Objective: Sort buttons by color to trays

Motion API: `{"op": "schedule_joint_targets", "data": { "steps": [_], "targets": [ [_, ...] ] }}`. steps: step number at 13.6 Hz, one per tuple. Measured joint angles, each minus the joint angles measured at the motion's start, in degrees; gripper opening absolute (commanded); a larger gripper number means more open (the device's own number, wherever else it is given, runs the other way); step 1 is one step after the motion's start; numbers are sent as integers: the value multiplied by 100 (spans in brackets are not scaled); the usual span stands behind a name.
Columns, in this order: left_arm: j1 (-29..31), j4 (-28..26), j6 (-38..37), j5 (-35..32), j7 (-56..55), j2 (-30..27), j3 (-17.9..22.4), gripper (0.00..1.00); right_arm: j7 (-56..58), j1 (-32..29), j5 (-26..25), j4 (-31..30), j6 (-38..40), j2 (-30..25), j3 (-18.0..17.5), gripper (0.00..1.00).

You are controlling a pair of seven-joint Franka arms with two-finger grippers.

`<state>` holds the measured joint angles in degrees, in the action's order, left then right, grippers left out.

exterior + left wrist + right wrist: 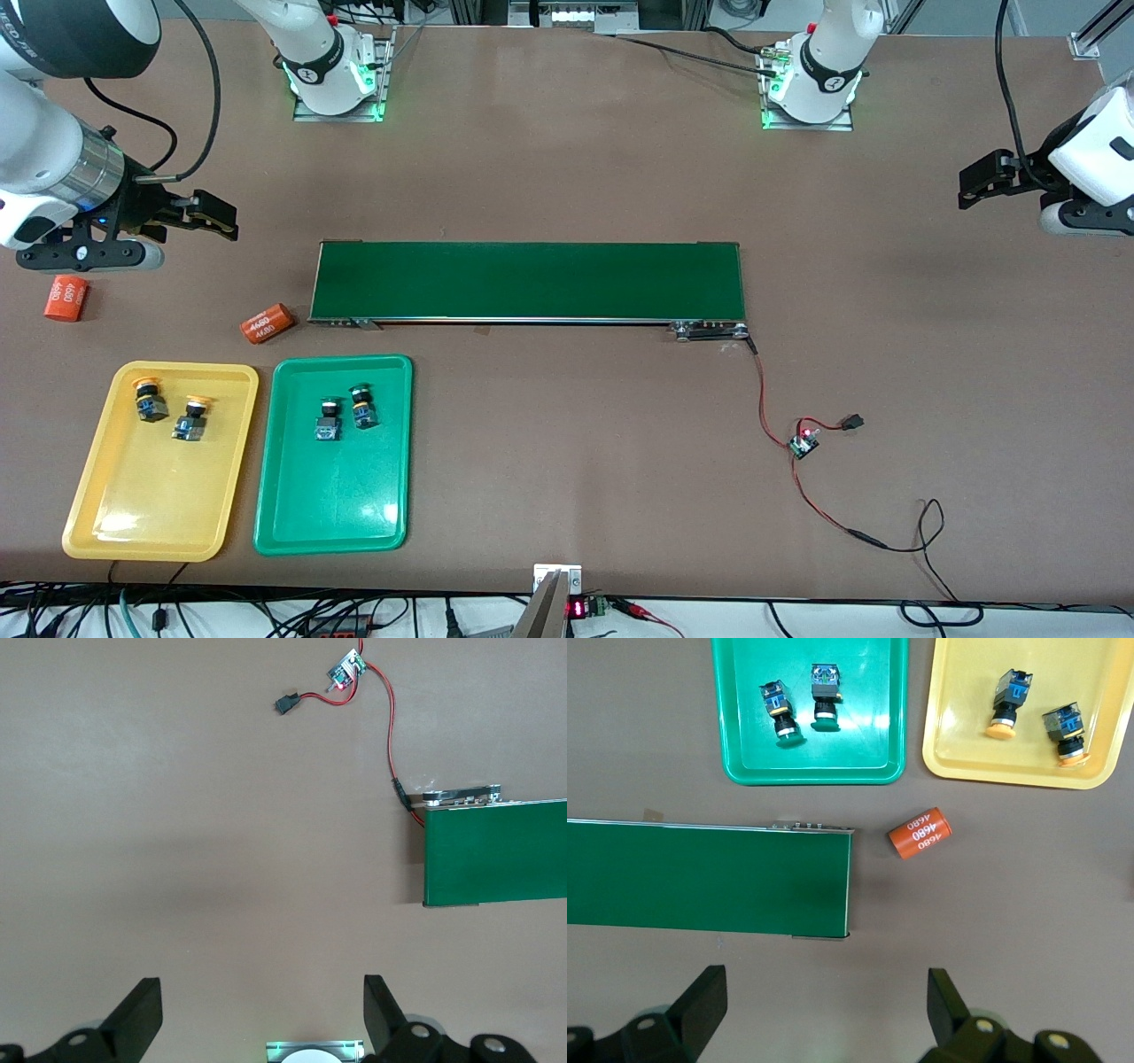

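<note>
Two yellow-capped buttons [149, 400] [190, 421] lie in the yellow tray [151, 496]. Two green-capped buttons [329, 419] [362, 406] lie in the green tray [332, 496] beside it. The right wrist view shows the green tray [833, 753] with its buttons [780, 711] [825, 695] and the yellow tray [966, 718] with its buttons [1007, 700] [1066, 731]. My right gripper [204, 217] [826, 992] hangs open and empty over bare table at the right arm's end. My left gripper [983, 182] [263, 992] hangs open and empty over bare table at the left arm's end.
A long dark-green conveyor belt [527, 280] [496, 855] [709, 877] lies across the middle of the table. Two orange cylinders [66, 298] [267, 323] [920, 833] lie near the trays. A small circuit board [803, 440] [347, 670] with red wires runs from the belt's end.
</note>
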<state>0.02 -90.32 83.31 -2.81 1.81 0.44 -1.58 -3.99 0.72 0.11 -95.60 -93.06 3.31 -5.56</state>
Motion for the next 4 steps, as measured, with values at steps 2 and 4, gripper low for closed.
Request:
{"op": "schedule_joint_targets", "data": {
  "steps": [2,4],
  "targets": [
    [0,0,-3,0,0,-1,0,100,-3,0,0,0,-2,2,3,100],
    [0,0,-18,0,0,-1,0,100,-7,-1,0,-1,-2,3,12,100]
  ]
}}
